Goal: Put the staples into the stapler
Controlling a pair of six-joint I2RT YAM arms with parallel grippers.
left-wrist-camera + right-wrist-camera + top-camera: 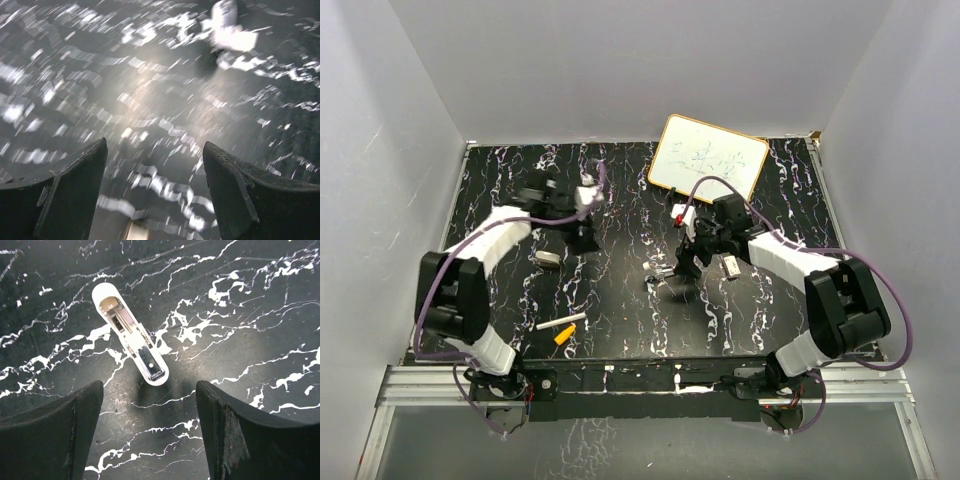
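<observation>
- Lying flat on the black bench [620,200] with white streaks is the stapler [130,342].
- It is small and white. Its open side faces up, so the grey slot inside shows.
- In the right wrist view it slants. Its round end points up and to the left, and its other end points down toward the fingers.
- The right end effector [148,390] hangs over the bench just to the right of the stapler.
- Its two dark fingers [75,430] are spread wide apart. They hold nothing and do not touch the stapler.
- The near end of the stapler sits just ahead of the gap between the fingers.
- From above, the stapler is near the middle of the bench, a bit to the right, just beside the right arm's tip.
- The left end effector [155,145] is over the left part of the bench, well apart from the stapler.
- Its fingers are wide open too, with the tip of a small light thing showing low between them.
- The left wrist view is blurry. A white blob [227,30] shows at the top right, and it is too smeared to tell what it is.
- A small grey thing [548,257] lies on the bench near the left end effector.
- A white stick [560,322] lies near the front left of the bench.
- An orange piece [565,336] lies just beside the stick.
- A whiteboard [708,158] with a wooden rim sits at the back right. Faint writing is on it, too small to read.
</observation>
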